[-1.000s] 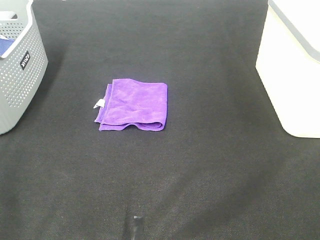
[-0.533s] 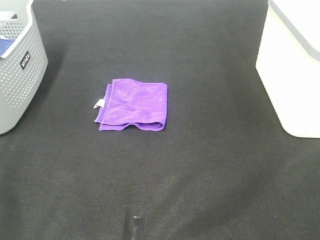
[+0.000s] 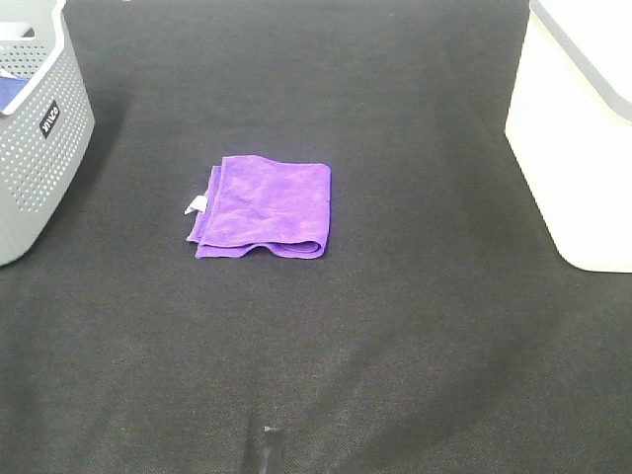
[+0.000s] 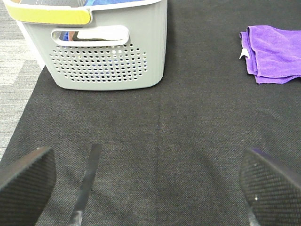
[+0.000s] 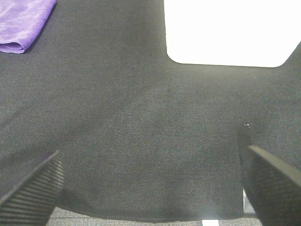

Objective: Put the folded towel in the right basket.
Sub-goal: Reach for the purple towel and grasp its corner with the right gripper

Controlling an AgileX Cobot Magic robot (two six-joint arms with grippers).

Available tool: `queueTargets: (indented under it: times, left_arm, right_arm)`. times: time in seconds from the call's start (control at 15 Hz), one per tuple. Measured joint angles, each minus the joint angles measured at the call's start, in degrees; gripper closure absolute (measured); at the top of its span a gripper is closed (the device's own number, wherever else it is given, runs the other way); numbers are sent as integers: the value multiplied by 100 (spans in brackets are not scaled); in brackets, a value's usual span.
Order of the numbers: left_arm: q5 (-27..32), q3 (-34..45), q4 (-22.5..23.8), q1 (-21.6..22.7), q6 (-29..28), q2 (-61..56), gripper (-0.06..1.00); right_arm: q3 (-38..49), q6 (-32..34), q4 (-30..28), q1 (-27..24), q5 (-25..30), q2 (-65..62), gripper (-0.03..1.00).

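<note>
A folded purple towel (image 3: 265,208) lies flat on the black mat, left of centre. It also shows in the left wrist view (image 4: 273,54) and partly in the right wrist view (image 5: 23,21). The right basket (image 3: 583,128) is white and stands at the right edge; its wall shows in the right wrist view (image 5: 230,30). My left gripper (image 4: 146,188) is open and empty, high over the mat near the grey basket. My right gripper (image 5: 150,188) is open and empty over the mat in front of the white basket. Neither gripper touches the towel.
A grey perforated basket (image 3: 35,128) stands at the far left with something blue inside; it also shows in the left wrist view (image 4: 101,52). The black mat (image 3: 395,326) covers the table. A small dark object (image 3: 269,449) lies near the front edge.
</note>
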Motion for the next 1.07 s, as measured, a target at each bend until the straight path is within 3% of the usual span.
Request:
queueTargets:
  times: [0.6, 0.73, 0.8, 0.87, 1.07]
  left_arm:
    - [0, 0, 0, 0, 0, 0, -4]
    - [0, 0, 0, 0, 0, 0, -4]
    - [0, 0, 0, 0, 0, 0, -4]
    - [0, 0, 0, 0, 0, 0, -4]
    - [0, 0, 0, 0, 0, 0, -4]
  right_arm:
    - [0, 0, 0, 0, 0, 69, -1]
    - [-338, -40, 34, 0, 46, 917, -1]
    - [-905, -40, 172, 0, 206, 1759, -1]
    - [-2091, -40, 539, 0, 550, 3151, -1]
    - [-4171, -46, 1003, 0, 556, 5283, -1]
